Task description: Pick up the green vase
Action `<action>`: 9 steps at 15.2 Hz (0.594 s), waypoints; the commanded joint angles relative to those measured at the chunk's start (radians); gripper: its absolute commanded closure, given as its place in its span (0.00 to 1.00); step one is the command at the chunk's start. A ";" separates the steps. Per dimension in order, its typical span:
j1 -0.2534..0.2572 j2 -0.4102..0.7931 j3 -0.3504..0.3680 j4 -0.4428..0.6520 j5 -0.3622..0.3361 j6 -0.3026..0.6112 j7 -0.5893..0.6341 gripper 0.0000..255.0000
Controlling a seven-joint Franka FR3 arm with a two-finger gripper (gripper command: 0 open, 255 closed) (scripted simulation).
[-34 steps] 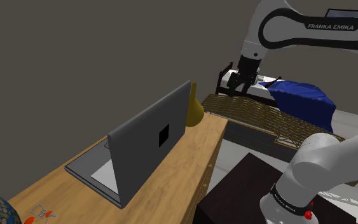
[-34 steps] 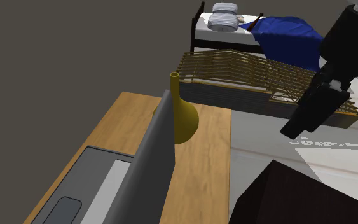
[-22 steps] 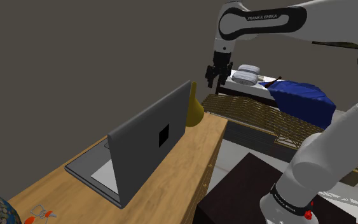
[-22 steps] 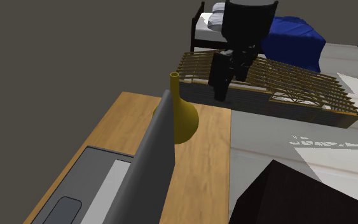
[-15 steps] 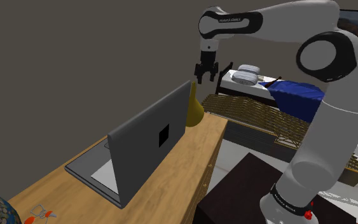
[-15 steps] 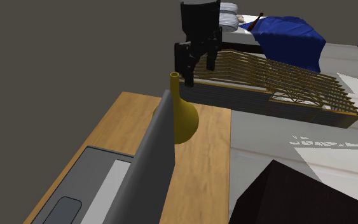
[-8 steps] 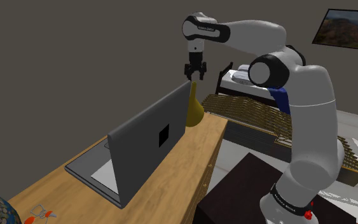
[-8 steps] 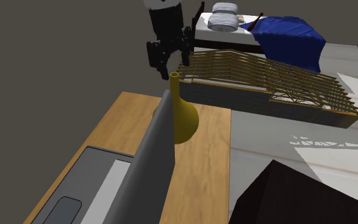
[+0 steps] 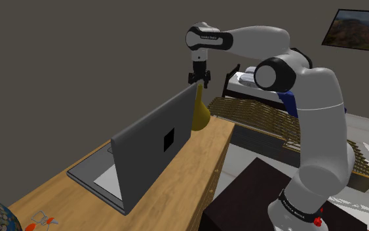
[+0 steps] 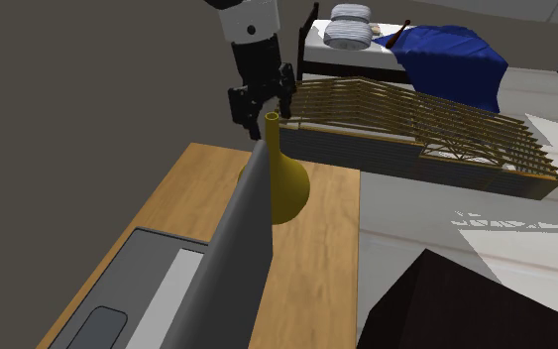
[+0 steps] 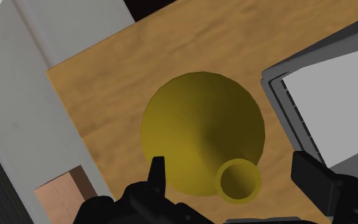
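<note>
Arm [image 9: 255,36] outstretched, gripper [image 10: 262,117] spread over yellow vase [image 10: 284,188]

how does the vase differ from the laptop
The vase is mustard yellow, the laptop grey. The vase is round-bellied with a narrow neck; the laptop is flat and angular, open with its screen raised. The vase stands under the open gripper; the laptop does not. Both rest on the wooden table.

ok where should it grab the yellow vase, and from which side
Take the vase by its thin upright neck, from straight above: its round body looks too wide for the end effector, and the laptop screen stands close beside it, crowding a sideways approach.
</note>
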 commanded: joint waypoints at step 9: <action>0.000 -0.005 0.000 -0.017 -0.001 0.013 -0.001 1.00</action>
